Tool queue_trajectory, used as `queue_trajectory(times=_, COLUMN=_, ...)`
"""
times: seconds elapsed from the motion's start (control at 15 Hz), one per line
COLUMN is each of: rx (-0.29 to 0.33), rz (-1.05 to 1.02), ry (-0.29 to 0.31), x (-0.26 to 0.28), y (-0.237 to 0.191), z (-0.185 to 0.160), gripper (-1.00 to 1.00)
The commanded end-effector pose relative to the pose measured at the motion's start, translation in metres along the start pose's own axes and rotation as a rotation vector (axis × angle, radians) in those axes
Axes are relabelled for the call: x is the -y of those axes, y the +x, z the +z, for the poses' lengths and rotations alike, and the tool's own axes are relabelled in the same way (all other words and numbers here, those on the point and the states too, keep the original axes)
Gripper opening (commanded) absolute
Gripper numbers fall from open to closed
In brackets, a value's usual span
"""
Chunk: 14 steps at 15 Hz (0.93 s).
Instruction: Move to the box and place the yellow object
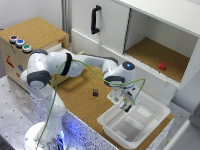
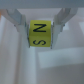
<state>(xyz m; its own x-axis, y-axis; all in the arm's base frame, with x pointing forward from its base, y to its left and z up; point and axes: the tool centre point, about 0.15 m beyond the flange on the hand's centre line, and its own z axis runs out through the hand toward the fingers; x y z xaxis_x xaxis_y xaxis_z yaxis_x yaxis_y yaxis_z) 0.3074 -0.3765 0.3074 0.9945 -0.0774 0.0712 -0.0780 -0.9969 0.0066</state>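
The box (image 1: pixel 152 120) is a shallow white plastic bin at the near right edge of the cork table in the exterior view. My gripper (image 1: pixel 126 106) hangs over its far left rim. In the wrist view the gripper (image 2: pixel 40 31) is shut on the yellow object (image 2: pixel 40 33), a small yellow block with black letters on its face, held between the two fingers. The white inside of the box (image 2: pixel 60 62) lies below the block. In the exterior view the yellow block shows only as a faint yellow spot at the fingertips.
A small dark cube (image 1: pixel 95 92) lies on the cork table (image 1: pixel 80 95) left of the gripper. A small red cube (image 1: pixel 162 65) sits in the open white cabinet (image 1: pixel 165 35). A cork-topped wooden box (image 1: pixel 35 32) with coloured buttons stands at the exterior view's left.
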Motion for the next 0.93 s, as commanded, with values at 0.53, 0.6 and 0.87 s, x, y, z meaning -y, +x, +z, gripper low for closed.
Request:
queue_trajectory(times=0.53, rx=0.061, rz=-0.024, ry=0.057, x=-0.04, y=0.019, z=0.078, gripper=-1.0)
queue_trajectory(times=0.6, rx=0.063, rz=-0.023, ry=0.061, x=-0.037, y=0.019, z=0.078, gripper=-1.0)
queue_trajectory(times=0.87, rx=-0.048, rz=0.02, ry=0.046, x=-0.025, y=0.019, z=0.033, gripper=1.0)
